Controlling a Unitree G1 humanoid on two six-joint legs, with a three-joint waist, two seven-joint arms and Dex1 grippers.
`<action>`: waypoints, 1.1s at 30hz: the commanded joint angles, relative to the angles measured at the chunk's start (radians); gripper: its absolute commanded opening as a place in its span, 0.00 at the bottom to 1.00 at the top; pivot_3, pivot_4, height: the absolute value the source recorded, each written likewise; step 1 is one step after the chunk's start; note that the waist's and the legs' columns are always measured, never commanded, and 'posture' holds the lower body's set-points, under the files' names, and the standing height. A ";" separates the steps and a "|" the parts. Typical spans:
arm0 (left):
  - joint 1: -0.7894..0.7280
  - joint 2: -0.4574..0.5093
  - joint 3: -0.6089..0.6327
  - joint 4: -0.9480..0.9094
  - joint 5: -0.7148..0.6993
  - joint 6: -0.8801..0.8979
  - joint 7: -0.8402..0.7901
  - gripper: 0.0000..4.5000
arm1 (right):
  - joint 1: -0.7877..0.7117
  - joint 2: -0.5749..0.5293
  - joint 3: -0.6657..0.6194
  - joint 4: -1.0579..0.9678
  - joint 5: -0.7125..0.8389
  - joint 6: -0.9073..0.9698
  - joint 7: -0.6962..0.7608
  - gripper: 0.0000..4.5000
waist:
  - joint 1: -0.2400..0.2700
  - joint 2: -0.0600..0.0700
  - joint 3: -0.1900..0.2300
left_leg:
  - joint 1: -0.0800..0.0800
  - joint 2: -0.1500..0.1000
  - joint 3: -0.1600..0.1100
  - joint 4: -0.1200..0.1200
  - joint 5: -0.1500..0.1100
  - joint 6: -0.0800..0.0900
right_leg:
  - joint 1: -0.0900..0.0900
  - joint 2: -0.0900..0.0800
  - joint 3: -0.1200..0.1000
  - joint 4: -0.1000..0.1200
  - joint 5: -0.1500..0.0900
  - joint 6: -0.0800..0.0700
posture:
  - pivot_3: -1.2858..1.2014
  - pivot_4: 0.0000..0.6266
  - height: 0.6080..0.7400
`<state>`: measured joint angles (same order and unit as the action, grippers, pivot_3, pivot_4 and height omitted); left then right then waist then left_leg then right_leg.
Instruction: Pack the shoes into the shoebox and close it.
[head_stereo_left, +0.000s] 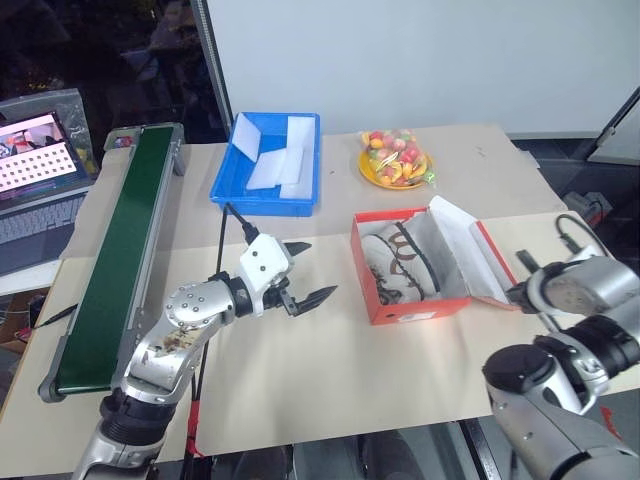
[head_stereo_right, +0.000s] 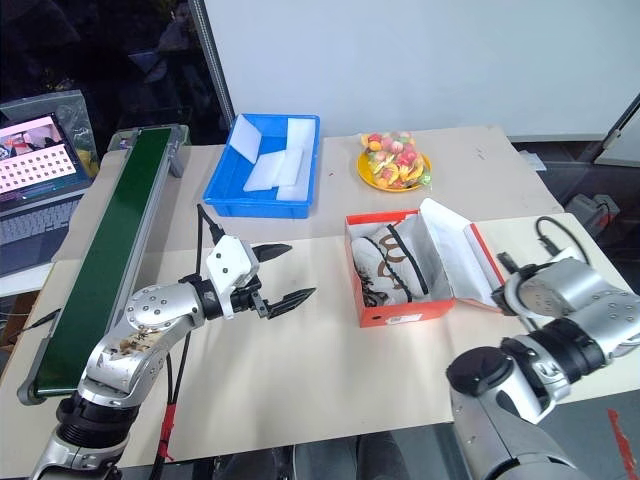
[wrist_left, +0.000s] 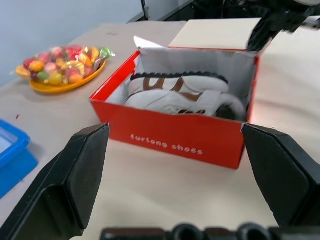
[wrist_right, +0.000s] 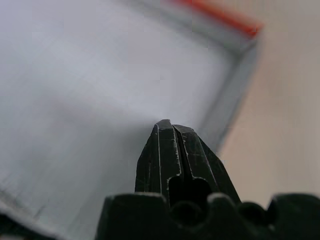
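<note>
shoebox: red rectangular cardboard shoebox (head_stereo_left: 410, 290), white inside, sits open near the middle of the tan bench (head_stereo_left: 330, 370). Hinged lid (head_stereo_left: 468, 255) folded out on my right side, so that's the flap to swing over.
shoes: white sneakers with dark brown laces (wrist_left: 175, 95) lie inside the box, side by side as far as I can tell. Packing looks done; closing is what's left.
right fingers: (wrist_right: 172, 150) pressed together, nothing held, tip right at the lid's white inner face near its red edge. Reads as a closed wedge for pushing or lifting the lid, not a grasp.
left fingers: (head_stereo_left: 305, 275) spread wide, empty, hovering just beside the box's left wall and aimed at it. Probably there to brace the box while the lid turns.
around: blue plastic bin (head_stereo_left: 268, 165) with white sheets, yellow plate of wrapped sweets (head_stereo_left: 395, 160), green conveyor belt (head_stereo_left: 115, 255), all well apart from the box.
</note>
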<state>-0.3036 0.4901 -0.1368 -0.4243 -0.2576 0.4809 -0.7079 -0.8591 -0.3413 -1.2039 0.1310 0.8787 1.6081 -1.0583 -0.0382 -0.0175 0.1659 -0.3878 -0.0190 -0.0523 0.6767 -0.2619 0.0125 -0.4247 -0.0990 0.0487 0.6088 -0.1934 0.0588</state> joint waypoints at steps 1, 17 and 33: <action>0.005 0.001 0.015 -0.056 -0.013 -0.004 0.013 1.00 | 0.083 -0.031 0.058 -0.032 0.128 0.006 -0.042 0.01 | -0.003 0.000 0.000 | 0.000 0.000 0.000 0.000 0.000 0.001 | 0.000 0.000 0.000 0.000 0.000 0.000 | 0.52 0.24 1.00; 0.004 -0.011 0.011 -0.077 -0.020 0.030 0.041 1.00 | 0.078 -0.064 0.266 0.324 0.276 -0.109 -0.053 0.01 | -0.023 0.001 0.000 | 0.006 0.001 0.004 0.000 -0.001 0.001 | 0.003 0.004 0.008 -0.001 0.000 0.000 | 0.52 0.24 1.00; -0.072 -0.006 0.018 -0.024 -0.018 0.016 0.048 1.00 | 0.068 0.099 0.217 0.301 0.195 -0.646 0.257 0.01 | -0.031 0.001 0.000 | 0.004 0.001 0.003 0.000 -0.001 0.002 | 0.002 0.005 0.010 0.000 0.000 0.001 | 0.52 0.24 1.00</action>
<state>-0.3557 0.4791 -0.1380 -0.4392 -0.2759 0.5066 -0.6645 -0.7900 -0.2626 -0.9710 0.5068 1.0226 1.0160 -0.8398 -0.0693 -0.0169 0.1659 -0.3834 -0.0180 -0.0495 0.6763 -0.2630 0.0143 -0.4227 -0.0940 0.0588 0.6091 -0.1934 0.0600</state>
